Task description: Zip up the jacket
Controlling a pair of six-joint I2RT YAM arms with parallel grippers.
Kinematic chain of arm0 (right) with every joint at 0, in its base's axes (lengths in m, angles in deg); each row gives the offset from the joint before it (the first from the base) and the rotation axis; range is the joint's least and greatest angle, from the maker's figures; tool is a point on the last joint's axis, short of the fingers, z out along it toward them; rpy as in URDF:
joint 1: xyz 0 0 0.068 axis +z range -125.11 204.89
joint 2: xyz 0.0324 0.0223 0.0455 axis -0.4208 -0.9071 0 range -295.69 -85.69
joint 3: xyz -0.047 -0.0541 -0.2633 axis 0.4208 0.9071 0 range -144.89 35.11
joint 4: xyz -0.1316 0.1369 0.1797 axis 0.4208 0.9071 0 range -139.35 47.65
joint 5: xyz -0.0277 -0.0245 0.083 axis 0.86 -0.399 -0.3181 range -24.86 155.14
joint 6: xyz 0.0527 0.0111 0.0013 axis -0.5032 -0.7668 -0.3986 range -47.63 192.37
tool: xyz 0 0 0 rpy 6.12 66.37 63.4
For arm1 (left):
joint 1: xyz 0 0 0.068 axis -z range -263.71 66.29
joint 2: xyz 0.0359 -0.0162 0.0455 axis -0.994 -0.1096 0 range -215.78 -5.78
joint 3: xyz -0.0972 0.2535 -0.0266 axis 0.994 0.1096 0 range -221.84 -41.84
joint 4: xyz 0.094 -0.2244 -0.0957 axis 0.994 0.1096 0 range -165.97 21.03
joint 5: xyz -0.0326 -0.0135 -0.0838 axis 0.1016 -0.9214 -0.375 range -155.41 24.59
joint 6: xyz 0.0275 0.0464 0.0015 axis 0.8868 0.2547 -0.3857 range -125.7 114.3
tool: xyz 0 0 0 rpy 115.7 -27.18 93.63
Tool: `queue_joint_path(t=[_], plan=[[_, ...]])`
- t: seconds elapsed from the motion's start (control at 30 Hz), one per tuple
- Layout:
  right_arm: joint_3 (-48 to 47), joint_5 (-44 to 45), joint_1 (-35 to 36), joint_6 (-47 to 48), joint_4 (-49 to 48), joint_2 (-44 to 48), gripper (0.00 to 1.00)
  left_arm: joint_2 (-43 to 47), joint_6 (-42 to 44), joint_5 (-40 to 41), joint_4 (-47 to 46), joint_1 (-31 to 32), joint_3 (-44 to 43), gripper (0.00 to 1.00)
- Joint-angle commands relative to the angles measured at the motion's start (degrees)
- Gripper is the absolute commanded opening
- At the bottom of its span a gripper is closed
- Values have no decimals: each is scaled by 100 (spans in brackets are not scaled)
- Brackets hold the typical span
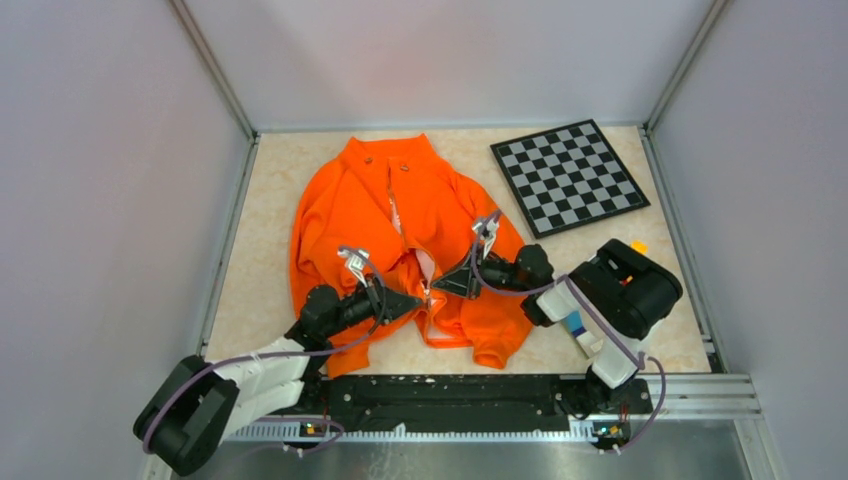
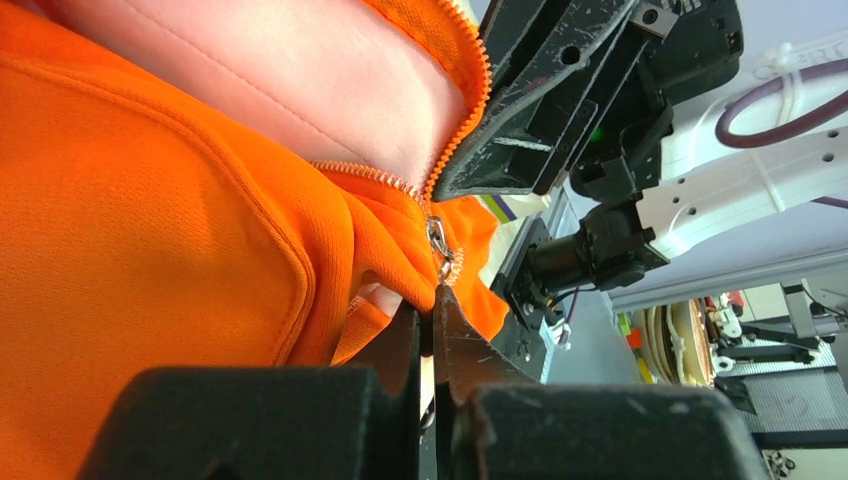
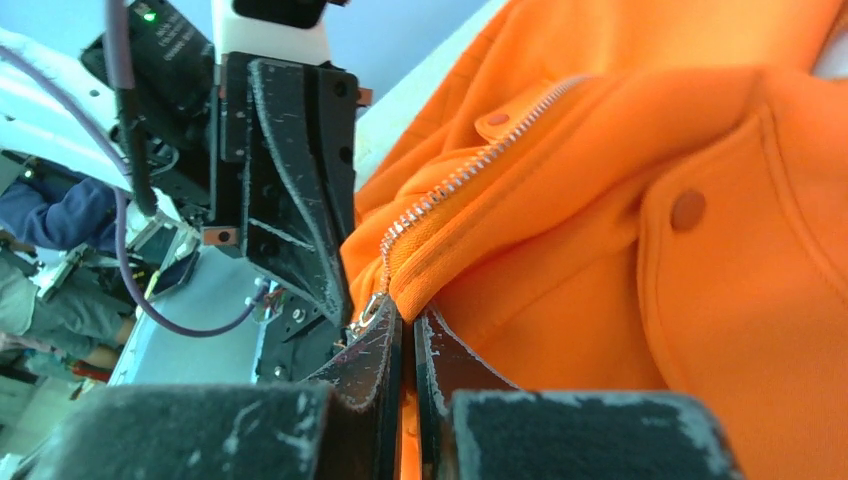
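Note:
The orange jacket (image 1: 345,215) lies flat on the table, collar at the far side. Its upper zipper (image 1: 398,215) is open and shows pale lining (image 2: 300,70). Both grippers meet at the metal zipper pull (image 2: 437,245) low on the front. My left gripper (image 1: 417,303) is shut, with its tips (image 2: 433,298) at the lower end of the pull. My right gripper (image 1: 442,285) is shut on the jacket's edge (image 3: 430,275) beside the zipper teeth (image 3: 450,185). The pull (image 3: 368,312) lies against its left finger. The jacket also fills the right wrist view (image 3: 650,300).
A black-and-white chessboard (image 1: 567,175) lies at the back right of the beige table (image 1: 270,230). Grey walls close in three sides. A black mounting rail (image 1: 450,398) runs along the near edge. The right arm's body (image 1: 625,290) sits over the table's right side.

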Motion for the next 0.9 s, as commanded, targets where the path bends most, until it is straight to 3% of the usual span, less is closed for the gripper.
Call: queue_joint_path(t=[0.0,0.37,0.53,0.63,0.87], plan=[[-27,710,5,177,721,238,0,-156,121,-524,318,32,69,0],[-153,1093,15,368,2257,587,3,-556,8,-773,262,29,136,0],[-395,1291,15,891,3838,1378,17,-528,-217,-803,273,29,130,0],[-566,1494,15,1326,5088,1902,40,-461,-288,-777,480,34,75,0],[-649,2344,462,2482,6819,3143,64,-340,-350,-811,801,32,-68,0]])
